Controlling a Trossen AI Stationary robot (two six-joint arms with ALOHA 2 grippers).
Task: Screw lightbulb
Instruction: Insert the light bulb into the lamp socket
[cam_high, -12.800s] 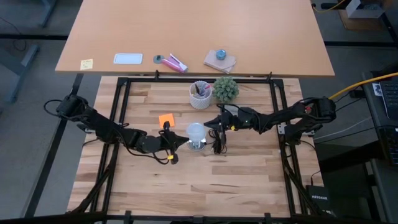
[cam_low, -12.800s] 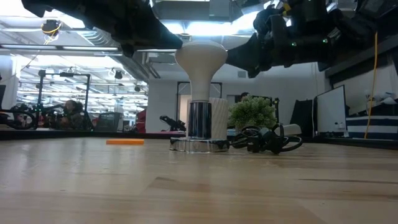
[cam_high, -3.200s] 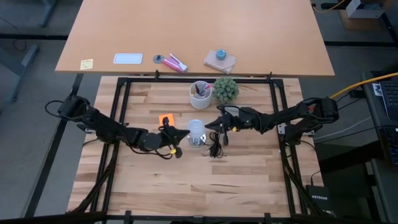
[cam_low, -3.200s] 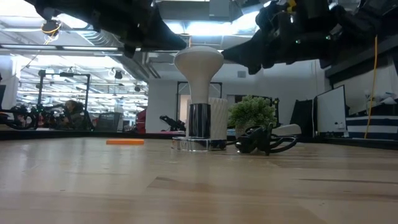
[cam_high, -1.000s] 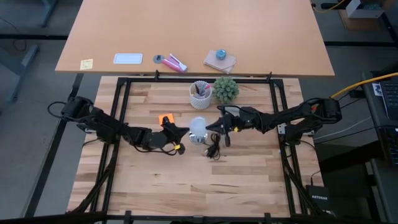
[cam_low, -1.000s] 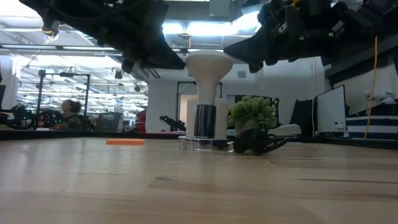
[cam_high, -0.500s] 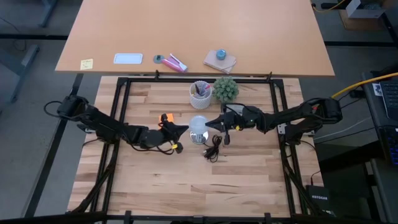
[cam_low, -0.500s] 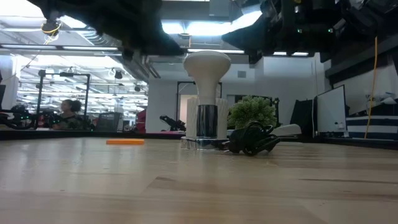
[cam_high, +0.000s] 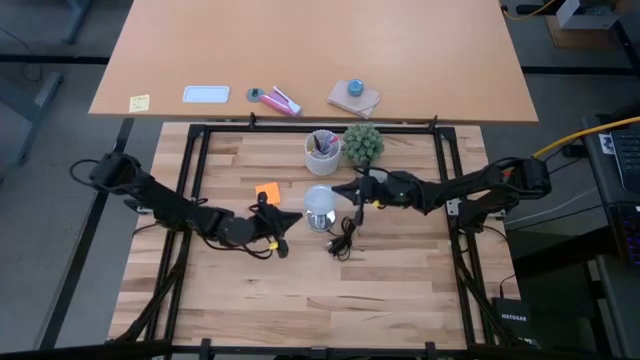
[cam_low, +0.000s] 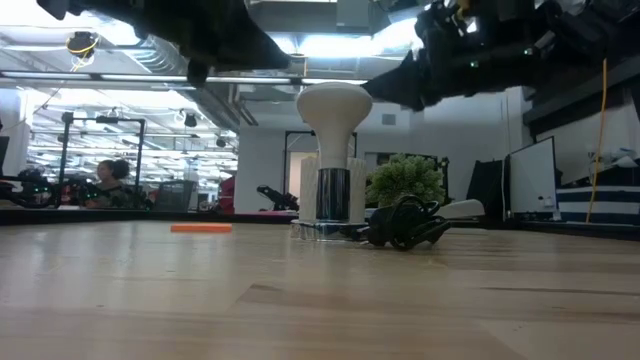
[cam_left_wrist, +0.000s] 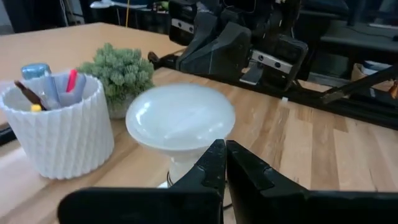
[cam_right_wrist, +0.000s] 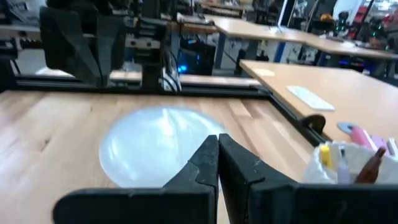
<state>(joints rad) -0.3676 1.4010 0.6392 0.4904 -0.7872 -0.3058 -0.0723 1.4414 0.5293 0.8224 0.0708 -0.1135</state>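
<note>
The frosted white lightbulb stands upright, base down, in a shiny metal socket whose disc rests on the table. The bulb also shows in the low view and in both wrist views. My left gripper is shut and empty, just left of the dome and apart from it; its shut fingers show in its wrist view. My right gripper is shut at the dome's far right edge, above it. The socket's black cord lies bunched to the right. My right gripper has its shut fingertips at the far right rim of the bulb's dome, coming level from the table's right. I cannot tell whether they touch it.
A white ribbed cup with pens and a small green plant stand behind the bulb. An orange note lies to its left. Bare wood stretches toward the near edge.
My left gripper has barely moved. My right gripper has shifted a little toward the far edge, staying by the dome. The bulb stays upright in the socket.
</note>
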